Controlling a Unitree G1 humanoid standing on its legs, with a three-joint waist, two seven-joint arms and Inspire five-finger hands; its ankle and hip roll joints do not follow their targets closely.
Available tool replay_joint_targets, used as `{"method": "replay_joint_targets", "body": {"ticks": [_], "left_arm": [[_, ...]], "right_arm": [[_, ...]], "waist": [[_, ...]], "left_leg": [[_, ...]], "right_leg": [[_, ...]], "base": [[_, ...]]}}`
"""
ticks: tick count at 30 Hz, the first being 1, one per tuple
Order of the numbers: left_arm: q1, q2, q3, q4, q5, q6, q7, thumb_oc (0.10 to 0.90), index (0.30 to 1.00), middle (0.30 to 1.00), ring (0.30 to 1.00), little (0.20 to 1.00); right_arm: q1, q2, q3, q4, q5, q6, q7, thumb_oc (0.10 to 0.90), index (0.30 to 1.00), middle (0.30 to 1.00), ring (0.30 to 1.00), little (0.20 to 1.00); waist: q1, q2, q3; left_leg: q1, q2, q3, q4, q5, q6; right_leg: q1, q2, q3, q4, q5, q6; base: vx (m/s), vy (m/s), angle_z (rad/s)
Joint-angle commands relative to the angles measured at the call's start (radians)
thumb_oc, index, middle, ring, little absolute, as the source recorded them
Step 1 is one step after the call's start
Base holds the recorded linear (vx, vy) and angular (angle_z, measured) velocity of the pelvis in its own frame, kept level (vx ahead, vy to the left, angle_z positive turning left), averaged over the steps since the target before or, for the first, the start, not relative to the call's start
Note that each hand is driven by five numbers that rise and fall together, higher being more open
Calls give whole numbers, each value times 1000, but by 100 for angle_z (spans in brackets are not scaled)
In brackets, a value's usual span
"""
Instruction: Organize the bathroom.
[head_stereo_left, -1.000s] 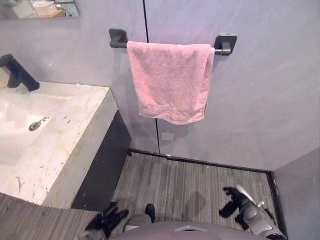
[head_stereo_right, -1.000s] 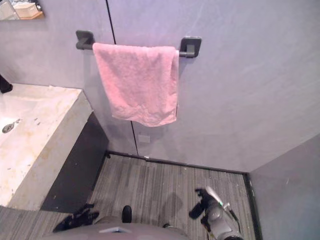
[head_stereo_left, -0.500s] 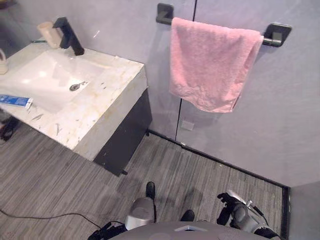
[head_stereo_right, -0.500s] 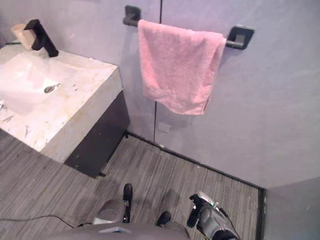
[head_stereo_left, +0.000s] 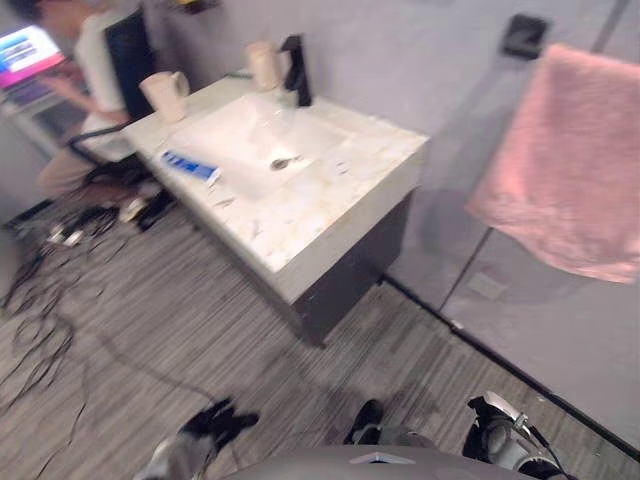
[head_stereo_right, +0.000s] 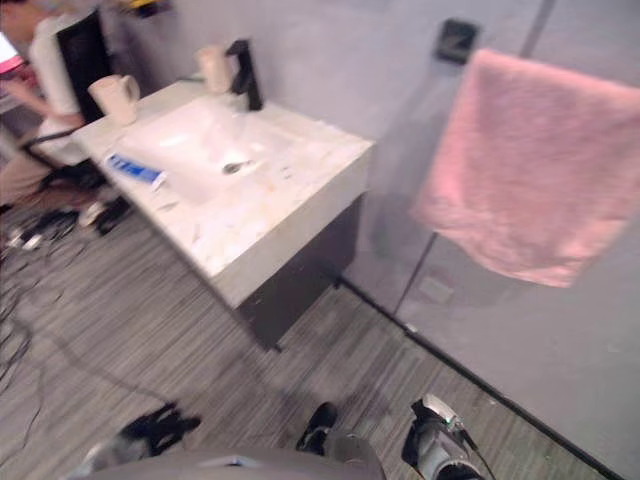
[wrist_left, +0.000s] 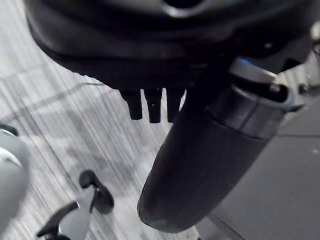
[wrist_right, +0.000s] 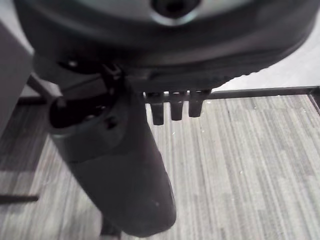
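Fluffy cloth towel (head_stereo_right: 530, 170), seemingly marble counter (head_stereo_right: 290, 195)

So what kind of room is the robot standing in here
Most likely a bathroom: a white marble-look sink counter with a black faucet stands against a grey wall, a pink towel hangs beside it, and a toothpaste tube and cups sit on the counter.

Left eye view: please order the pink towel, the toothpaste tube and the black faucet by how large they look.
1. pink towel, cut off by the edge
2. black faucet
3. toothpaste tube, similar to the faucet, so unsure
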Motion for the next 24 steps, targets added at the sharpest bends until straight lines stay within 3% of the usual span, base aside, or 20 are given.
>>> {"method": "replay_joint_targets", "body": {"ticks": [1,2,3,4,5,7,9,10,11,12,14,16,17,19,20,21,22,23,24], "left_arm": [[81,69,3,-103,8,11,20,800,900,900,900,900],[83,80,-3,-117,54,11,20,800,900,900,900,900],[87,86,-2,-128,26,7,20,800,900,900,900,900],[89,92,-3,-131,3,9,14,800,900,900,900,900],[94,89,-9,-184,-8,-1,-11,800,900,900,900,900],[87,92,-30,-228,-27,8,6,800,900,900,900,900],[73,102,-33,-222,-7,-19,-7,800,900,900,900,900],[82,100,-10,-220,-33,-23,29,800,900,900,900,900],[82,100,-6,-221,-35,-21,30,800,900,900,900,900],[74,99,29,-230,-131,-11,33,800,900,900,900,900],[79,82,45,-250,-132,-14,8,800,900,900,900,900],[67,73,35,-280,-176,-7,3,800,900,900,900,900],[63,74,35,-316,-159,11,-27,800,900,900,900,900],[58,87,19,-366,-97,56,-94,800,900,900,900,900],[59,94,4,-387,-72,62,-141,800,900,900,900,900],[54,101,-29,-402,-31,47,-183,800,900,900,900,900],[54,101,-29,-402,-30,46,-183,800,900,900,900,900],[38,106,-80,-420,-38,37,-176,800,900,900,900,900],[5,112,-118,-436,-35,51,-180,800,900,900,900,900]], "right_arm": [[-34,19,-60,-20,56,-3,-58,800,900,900,900,900],[-16,28,-75,-25,93,-29,-78,800,900,900,900,900],[-1,33,-97,-37,110,-61,-101,800,900,900,900,900],[4,33,-110,-50,112,-43,-119,800,900,900,900,900],[18,8,-164,-129,155,-49,-250,800,900,900,900,900],[16,-11,-182,-160,86,-110,-216,800,900,900,900,900],[32,-25,-185,-169,108,-196,-215,800,900,900,900,900],[64,-27,-184,-224,66,-206,-202,800,900,900,900,900],[67,-28,-182,-230,60,-205,-202,800,900,900,900,900],[84,-44,-175,-265,77,-221,-189,800,900,900,900,900],[87,-66,-187,-309,77,-210,-161,800,900,900,900,900],[81,-76,-195,-330,79,-216,-142,800,900,900,900,900],[89,-88,-202,-367,64,-225,-139,800,900,900,900,900],[86,-96,-199,-394,67,-273,-190,800,900,900,900,900],[81,-102,-200,-413,53,-304,-186,800,900,900,900,900],[80,-110,-205,-436,58,-324,-176,800,900,900,900,900],[80,-110,-205,-437,58,-324,-176,800,900,900,900,900],[74,-113,-209,-446,62,-330,-151,800,900,900,900,900],[93,-110,-209,-454,79,-332,-155,800,900,900,900,900]], "waist": [[35,-49,50],[18,-52,69],[-1,-51,79],[-13,-50,84],[-50,-52,122],[-60,-68,145],[-80,-95,151],[-83,-99,163],[-83,-101,164],[-80,-120,171],[-70,-133,172],[-66,-138,178],[-70,-139,188],[-67,-143,194],[-69,-142,195],[-84,-141,205],[-84,-142,204],[-115,-144,216],[-150,-140,210]], "left_leg": [[-38,-66,15,-83,-21,149],[-52,-72,5,-98,-86,194],[-70,-66,-9,-92,-92,210],[-81,-63,-20,-89,-93,216],[-147,-55,-75,-30,-117,236],[-209,-40,-91,7,-132,238],[-268,-18,-109,69,-100,226],[-290,11,-140,160,-32,196],[-294,16,-139,169,-27,192],[-327,60,-106,222,4,164],[-364,104,-101,242,113,124],[-383,118,-61,185,116,129],[-388,149,-38,191,102,117],[-373,123,-57,148,55,152],[-376,90,-88,115,50,190],[-373,47,-171,108,9,223],[-375,45,-170,110,7,224],[-383,13,-266,131,-24,235],[-398,-11,-350,149,-32,237]], "right_leg": [[47,-143,-22,58,19,289],[7,-184,31,110,44,323],[-18,-180,112,159,27,327],[-30,-169,160,193,10,326],[-82,-146,368,327,-12,337],[-96,-172,435,318,-8,361],[-41,-127,522,174,-30,331],[-11,-107,547,181,-64,318],[-7,-106,544,179,-69,316],[40,-102,501,149,-94,299],[118,-79,484,89,-108,277],[133,-79,474,67,-111,277],[155,-72,474,67,-135,282],[145,-86,497,121,-148,288],[104,-98,553,207,-125,295],[29,-110,680,309,-66,327],[25,-112,682,313,-68,328],[-64,-98,828,324,-2,350],[-43,-34,936,260,-63,340]], "base": [[-104,19,77],[-79,-20,26],[-56,-30,15],[-73,-85,52],[-91,-93,66],[-152,-179,50],[-26,-343,51],[95,-278,73],[88,-303,69],[66,-169,7],[106,-124,-87],[11,-22,-20],[3,-38,36],[-30,-38,28],[-59,-60,19],[-50,-52,15],[-26,-155,28],[32,-290,113],[65,-337,155]]}}
